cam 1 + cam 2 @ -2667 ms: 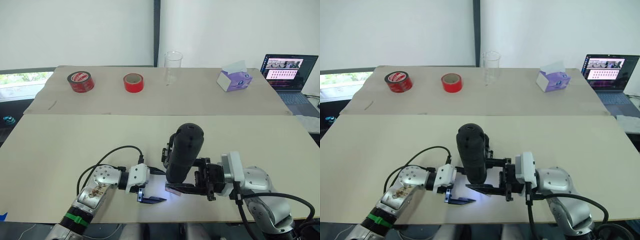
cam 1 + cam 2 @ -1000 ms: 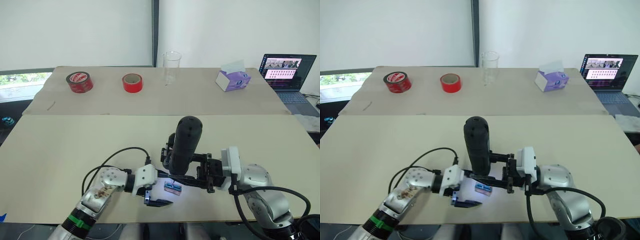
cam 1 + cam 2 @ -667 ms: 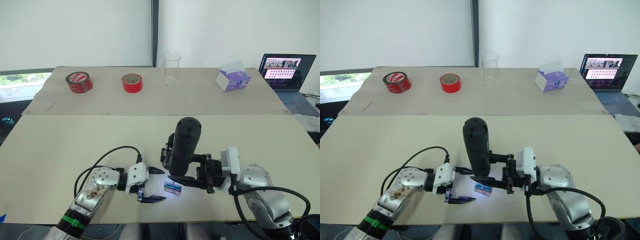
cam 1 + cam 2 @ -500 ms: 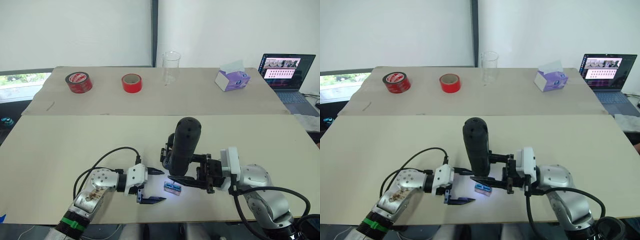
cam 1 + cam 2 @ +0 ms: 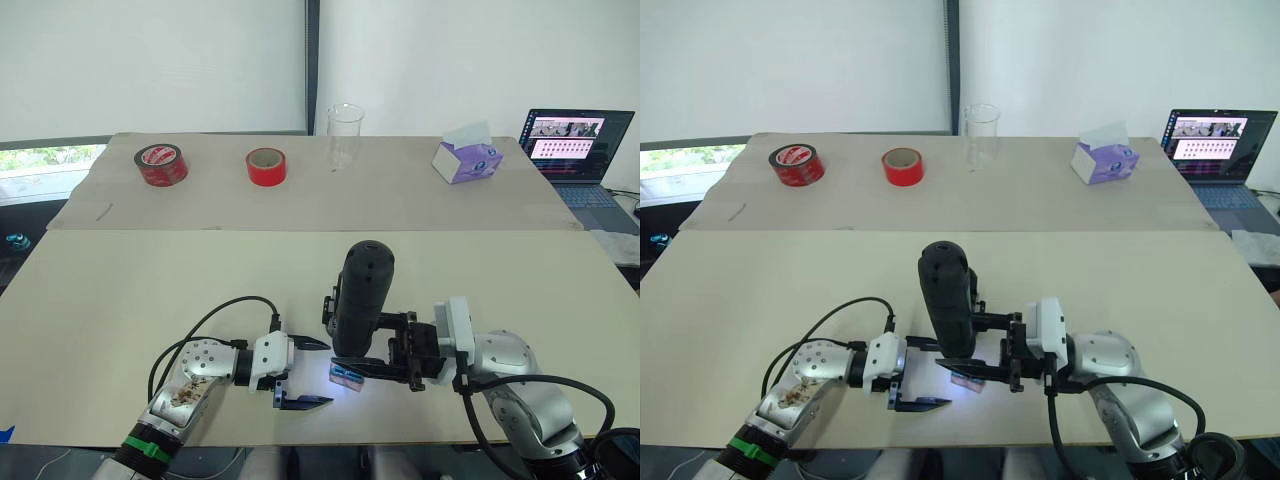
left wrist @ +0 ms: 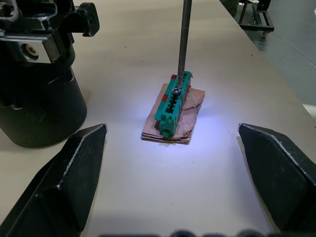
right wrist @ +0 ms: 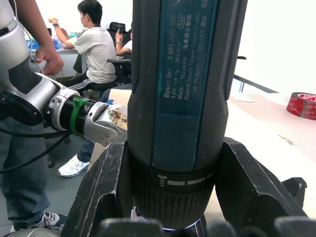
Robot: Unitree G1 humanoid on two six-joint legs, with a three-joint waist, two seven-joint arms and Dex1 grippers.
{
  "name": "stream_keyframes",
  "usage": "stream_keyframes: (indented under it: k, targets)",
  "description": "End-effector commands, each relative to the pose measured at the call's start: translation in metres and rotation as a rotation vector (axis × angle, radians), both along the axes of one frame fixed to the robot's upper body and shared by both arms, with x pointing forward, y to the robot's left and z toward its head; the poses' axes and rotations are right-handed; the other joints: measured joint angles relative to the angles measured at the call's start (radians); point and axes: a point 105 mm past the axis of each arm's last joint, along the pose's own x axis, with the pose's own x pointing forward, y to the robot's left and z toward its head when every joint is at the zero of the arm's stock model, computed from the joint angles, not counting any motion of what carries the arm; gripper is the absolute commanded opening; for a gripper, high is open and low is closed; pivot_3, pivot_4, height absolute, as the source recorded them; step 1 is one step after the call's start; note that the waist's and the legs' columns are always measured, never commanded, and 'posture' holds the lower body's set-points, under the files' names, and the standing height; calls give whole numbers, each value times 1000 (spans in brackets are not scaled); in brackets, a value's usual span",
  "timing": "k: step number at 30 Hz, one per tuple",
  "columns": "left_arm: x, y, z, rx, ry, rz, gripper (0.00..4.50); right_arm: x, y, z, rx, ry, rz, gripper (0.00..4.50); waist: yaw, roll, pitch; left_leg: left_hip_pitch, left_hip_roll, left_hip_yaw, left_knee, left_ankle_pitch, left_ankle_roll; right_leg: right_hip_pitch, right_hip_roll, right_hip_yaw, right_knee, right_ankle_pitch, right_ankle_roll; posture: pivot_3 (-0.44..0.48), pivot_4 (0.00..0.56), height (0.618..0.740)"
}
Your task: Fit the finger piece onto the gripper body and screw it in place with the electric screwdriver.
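Note:
My right gripper (image 5: 366,346) is shut on the electric screwdriver (image 5: 360,295), a thick black cylinder held upright near the table's front edge. Its thin metal bit (image 6: 184,44) points down onto a screw in a tiny green-and-brown block (image 6: 173,106), lit by the tool's lamp. The black gripper body (image 6: 34,94) with its round base stands just behind the screwdriver (image 7: 177,74). My left gripper (image 5: 312,372) lies on the table left of the block, open, with a finger on either side of it and clear of it. The finger piece is out of view.
At the back of the table stand two red tape rolls (image 5: 161,163) (image 5: 267,166), a clear beaker (image 5: 345,135), a tissue box (image 5: 467,155) and a laptop (image 5: 578,140). People (image 7: 94,44) are beyond the table's left side.
Over the last second my left gripper barely moved beside the block, staying open. The screwdriver has shifted slightly left and lower over the block.

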Motion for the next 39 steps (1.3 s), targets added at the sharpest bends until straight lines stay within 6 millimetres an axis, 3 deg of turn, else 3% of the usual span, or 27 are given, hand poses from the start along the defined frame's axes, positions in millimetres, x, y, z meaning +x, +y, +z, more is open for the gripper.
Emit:
stream_keyframes:
  k: [1, 18, 39]
  targets:
    - [-6, -3, -14, 35, 52, -6, 4481, -3, -1, 11, 25, -57, 8, 1916, 0, 0, 0, 0, 0, 0, 0, 0, 0, 0, 0, 0, 0, 0, 0, 0, 150, 740]
    - [-7, -19, -2, 37, 51, -13, 4481, -3, -5, 9, 18, -54, 3, 1916, 5, 0, 0, 0, -1, 0, 0, 0, 0, 0, 0, 0, 0, 0, 0, 0, 150, 740]
    - [-5, -15, -5, 44, 55, 1, 4481, 1, -6, 13, 39, -52, -11, 1916, 4, 0, 0, 0, -1, 0, 0, 0, 0, 0, 0, 0, 0, 0, 0, 0, 150, 740]
